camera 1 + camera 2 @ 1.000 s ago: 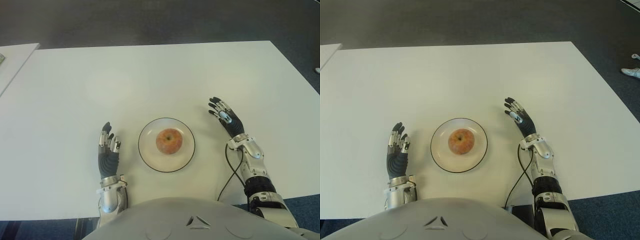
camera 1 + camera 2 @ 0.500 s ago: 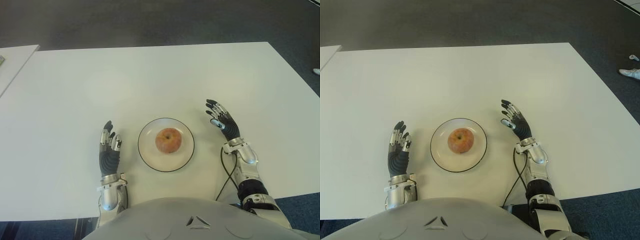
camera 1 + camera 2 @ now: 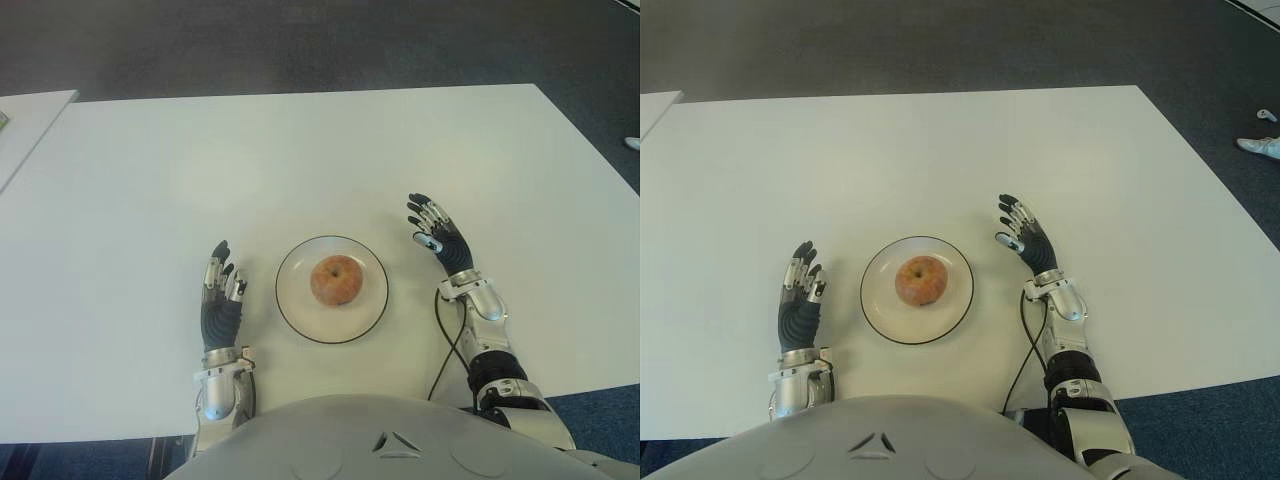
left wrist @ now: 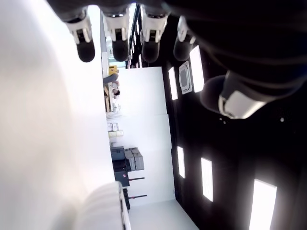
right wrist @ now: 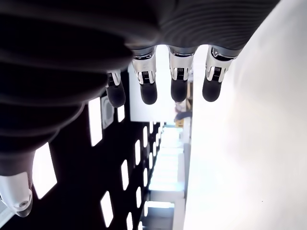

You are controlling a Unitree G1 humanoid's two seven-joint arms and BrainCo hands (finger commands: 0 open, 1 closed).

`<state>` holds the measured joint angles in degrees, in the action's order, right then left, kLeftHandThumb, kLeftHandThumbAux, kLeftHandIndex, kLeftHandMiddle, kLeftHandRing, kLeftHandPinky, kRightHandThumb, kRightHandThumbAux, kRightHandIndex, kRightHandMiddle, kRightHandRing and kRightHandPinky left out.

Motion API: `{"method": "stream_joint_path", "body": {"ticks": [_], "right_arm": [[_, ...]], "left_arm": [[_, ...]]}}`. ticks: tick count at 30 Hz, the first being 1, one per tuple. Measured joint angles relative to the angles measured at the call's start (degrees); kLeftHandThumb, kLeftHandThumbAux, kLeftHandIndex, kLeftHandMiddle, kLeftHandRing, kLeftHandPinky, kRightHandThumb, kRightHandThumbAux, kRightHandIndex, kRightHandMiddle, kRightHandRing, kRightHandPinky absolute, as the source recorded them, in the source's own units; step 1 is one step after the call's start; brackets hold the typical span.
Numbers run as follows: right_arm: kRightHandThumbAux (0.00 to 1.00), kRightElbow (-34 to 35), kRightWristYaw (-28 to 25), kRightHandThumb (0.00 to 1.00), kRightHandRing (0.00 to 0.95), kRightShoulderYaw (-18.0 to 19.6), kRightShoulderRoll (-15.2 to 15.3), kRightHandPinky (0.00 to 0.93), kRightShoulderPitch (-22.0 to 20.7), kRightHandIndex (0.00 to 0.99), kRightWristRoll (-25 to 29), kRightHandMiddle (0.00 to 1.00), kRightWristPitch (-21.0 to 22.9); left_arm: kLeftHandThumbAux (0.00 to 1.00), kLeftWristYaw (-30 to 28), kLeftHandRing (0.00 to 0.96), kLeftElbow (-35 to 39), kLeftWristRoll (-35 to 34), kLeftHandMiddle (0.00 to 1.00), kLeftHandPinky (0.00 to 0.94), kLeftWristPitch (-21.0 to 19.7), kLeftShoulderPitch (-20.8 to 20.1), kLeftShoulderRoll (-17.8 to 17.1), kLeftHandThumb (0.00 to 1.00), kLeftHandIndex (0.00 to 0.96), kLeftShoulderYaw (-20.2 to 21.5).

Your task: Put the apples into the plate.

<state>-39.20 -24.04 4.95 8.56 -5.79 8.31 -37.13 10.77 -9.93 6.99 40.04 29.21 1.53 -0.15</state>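
Left eye view: the apple [image 3: 336, 280] sits in the plate [image 3: 300, 318]; the left hand [image 3: 220, 300] and right hand [image 3: 437, 236] flank it, fingers extended, holding nothing; best to draw both away without touching the rim.

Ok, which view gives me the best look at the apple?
Either eye view: the apple sits whole and unblocked on the plate, between the two open hands. Neither wrist view shows it, only each hand's own fingers, the white table and the room beyond.
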Motion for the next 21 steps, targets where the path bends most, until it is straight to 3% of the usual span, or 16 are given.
{"method": "stream_joint_path", "body": {"ticks": [13,21], "right_arm": [[0.553,0.1,2.0,0.207,0.056,-0.2,-0.8,0.072,-0.1,0.107,-1.3,0.095,-1.8],[0.557,1.1,4.0,0.15,0.014,-1.0,-1.3,0.03,0.2,0.045,-2.2,0.043,-1.7]], "left_arm": [[0.444,-1.0,0.0,0.0,-0.3,0.0,0.022,-0.6,-0.5,-0.8,0.034,0.0,0.0],[0.447,-0.9,0.0,-1.4,0.3,0.0,0.03,1.1,-1.1,-0.9,0.054,0.0,0.0]]}}
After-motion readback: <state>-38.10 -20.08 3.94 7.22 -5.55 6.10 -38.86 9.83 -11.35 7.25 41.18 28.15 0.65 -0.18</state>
